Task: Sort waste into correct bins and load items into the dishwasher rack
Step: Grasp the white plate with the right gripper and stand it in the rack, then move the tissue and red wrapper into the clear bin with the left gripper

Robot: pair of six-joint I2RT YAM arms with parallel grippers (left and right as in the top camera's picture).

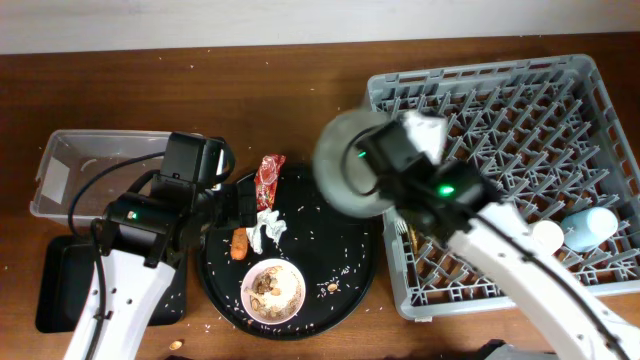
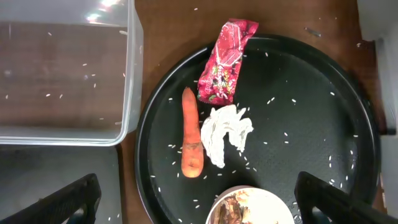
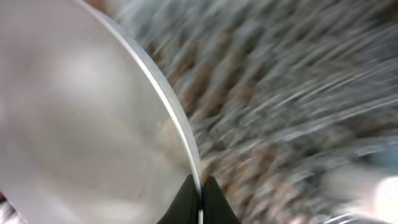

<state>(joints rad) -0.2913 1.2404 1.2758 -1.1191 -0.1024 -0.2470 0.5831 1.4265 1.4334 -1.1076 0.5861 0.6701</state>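
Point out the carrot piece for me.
Left wrist view: the carrot lies left on the round black tray, beside the white tissue, below the red wrapper.

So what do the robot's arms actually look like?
The left arm and right arm have slim white links and boxy black joint housings, each with a small green light. A black cable loops beside the left arm. The left end effector and right end effector have black fingers.

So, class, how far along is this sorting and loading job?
Done: white cup and light-blue cup sit in the grey plastic rack. In hand: the right gripper holds the pale round plate by its rim. Remaining: red snack wrapper, white tissue, orange carrot and scrap-filled white bowl sit on the round black tray.
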